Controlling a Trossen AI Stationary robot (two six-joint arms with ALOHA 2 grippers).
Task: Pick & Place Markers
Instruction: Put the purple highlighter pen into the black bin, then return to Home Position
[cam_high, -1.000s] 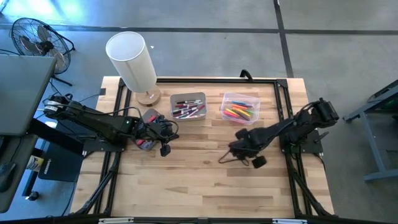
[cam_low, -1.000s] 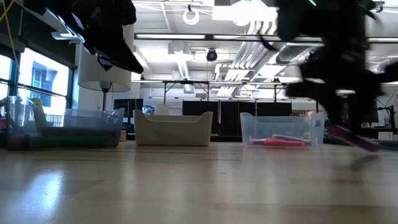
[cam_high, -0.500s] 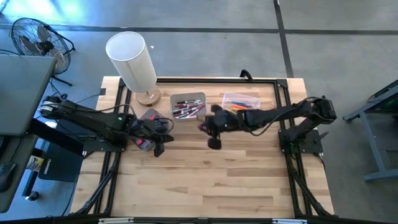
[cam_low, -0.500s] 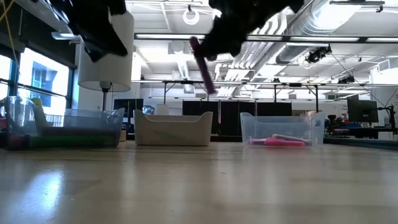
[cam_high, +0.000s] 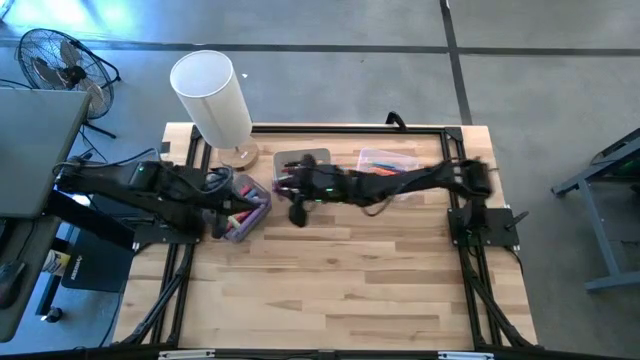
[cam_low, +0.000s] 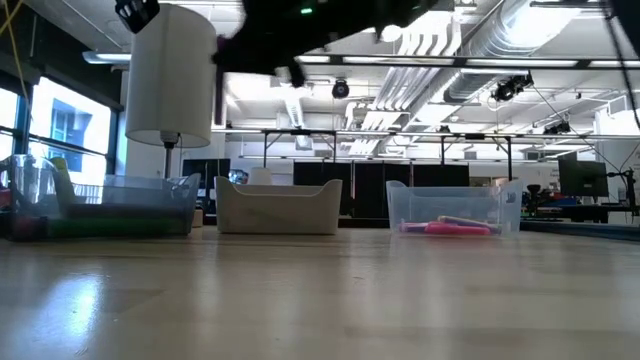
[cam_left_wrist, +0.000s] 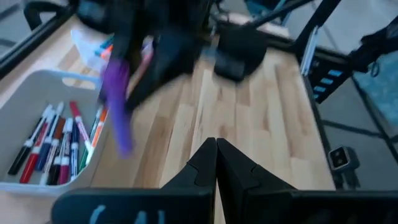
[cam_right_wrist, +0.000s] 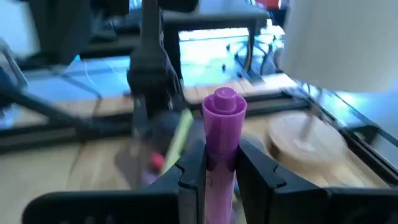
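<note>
From above, the right gripper reaches across the table to the grey bin of markers, the left gripper beside a tilted purple bin; the left wrist view shows its fingers pressed together, the purple marker hanging above that bin; the right wrist view shows the marker pinched upright between the fingers.

Purple marker upright, clamped between the right fingers, red, black and green markers lying side by side in the grey bin, pink and orange markers in the clear bin
</note>
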